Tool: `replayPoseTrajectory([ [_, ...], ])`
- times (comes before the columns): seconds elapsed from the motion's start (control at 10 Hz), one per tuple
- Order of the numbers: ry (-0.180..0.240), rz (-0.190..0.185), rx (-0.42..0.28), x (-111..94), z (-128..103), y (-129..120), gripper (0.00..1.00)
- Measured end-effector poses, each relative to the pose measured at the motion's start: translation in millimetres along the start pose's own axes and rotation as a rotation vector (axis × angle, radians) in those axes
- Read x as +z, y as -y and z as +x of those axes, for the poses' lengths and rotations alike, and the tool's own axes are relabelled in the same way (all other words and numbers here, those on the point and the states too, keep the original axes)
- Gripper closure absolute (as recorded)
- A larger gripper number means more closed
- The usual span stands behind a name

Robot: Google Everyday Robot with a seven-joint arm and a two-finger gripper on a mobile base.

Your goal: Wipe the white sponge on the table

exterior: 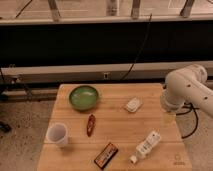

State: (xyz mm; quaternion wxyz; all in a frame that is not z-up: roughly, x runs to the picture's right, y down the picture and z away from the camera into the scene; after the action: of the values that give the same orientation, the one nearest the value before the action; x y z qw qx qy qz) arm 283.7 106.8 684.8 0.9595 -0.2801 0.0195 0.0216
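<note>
You're looking at six loose items on the worktop (120, 125), one of each. The white sponge (133, 105) is lying flat in the back right part, out in the open, with the green bowl (84, 97) sitting well off to its left. A white plastic cup (57, 134) is standing near the left edge, and a slim red object (90, 125) is lying between cup and centre. At the front, a dark snack bar wrapper (106, 155) is lying just beside a white bottle (146, 145) that's tipped on its side.

The bottle's label and the wrapper's orange print are both showing some writing, but you're not going to read either.

Your white arm (187, 85) is coming in from the right, and the gripper (169, 116) is hanging over the worktop's right edge, near the sponge but apart from it. I can't tell whether it's open or closed.

Behind, black cables (140, 50) are dangling down a dark wall.
</note>
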Motion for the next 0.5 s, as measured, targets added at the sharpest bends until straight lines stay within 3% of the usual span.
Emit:
replayPoseTrajectory([
  [0.3,0.0,0.0,0.0,0,0,0,0.2],
  [0.5,-0.008,0.006,-0.047,5,-7,10,0.2],
])
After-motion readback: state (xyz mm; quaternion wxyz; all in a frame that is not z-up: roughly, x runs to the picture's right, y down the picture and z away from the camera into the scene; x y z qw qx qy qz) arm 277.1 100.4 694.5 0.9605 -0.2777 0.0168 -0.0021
